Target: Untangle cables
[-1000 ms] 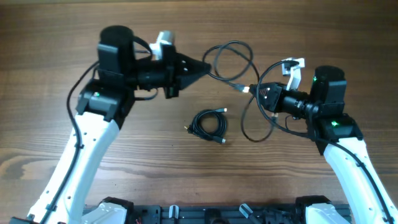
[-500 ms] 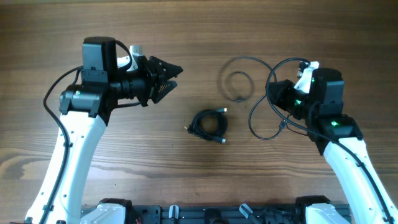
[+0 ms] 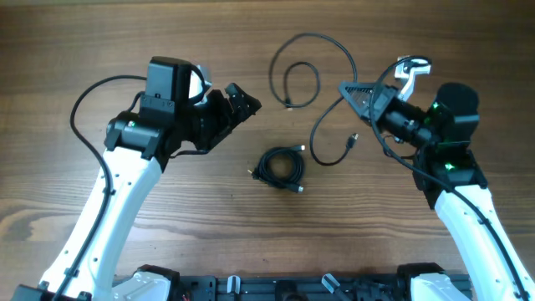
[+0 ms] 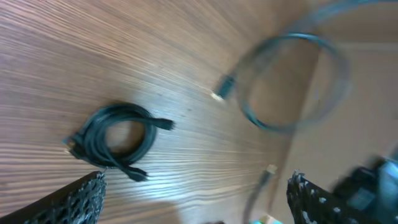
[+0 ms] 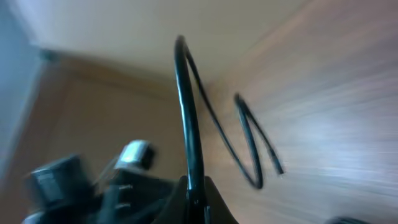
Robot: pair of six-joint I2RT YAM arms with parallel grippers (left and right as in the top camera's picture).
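Two claws were in view, and only one carried a load. The right claw (image 3: 345,88) was clenched on the held cord (image 5: 189,112), which was pinched at the very fingertips in the right wrist view and arched up and away from the pinch. From the claw, this cord hung in the air and curved into a hook, with its plug (image 3: 354,139) hanging just below the claw. A loose loop (image 3: 287,85) lay just beside the claw toward the middle; whether it belonged to the same cord could not be determined. The left claw (image 3: 244,100) hung released and empty, its fingers spread wide, near the coiled bundle (image 3: 281,166) but not touching it. The bundle lay at the centre, apart from the other cords. The step in hand appeared to be drawing the held cord free. It called for a firm pinch, a slow pull away from the loose loop, and a check that the trailing plug did not catch that loop. The tip-only grip was judged liable to slip under a sudden pull.
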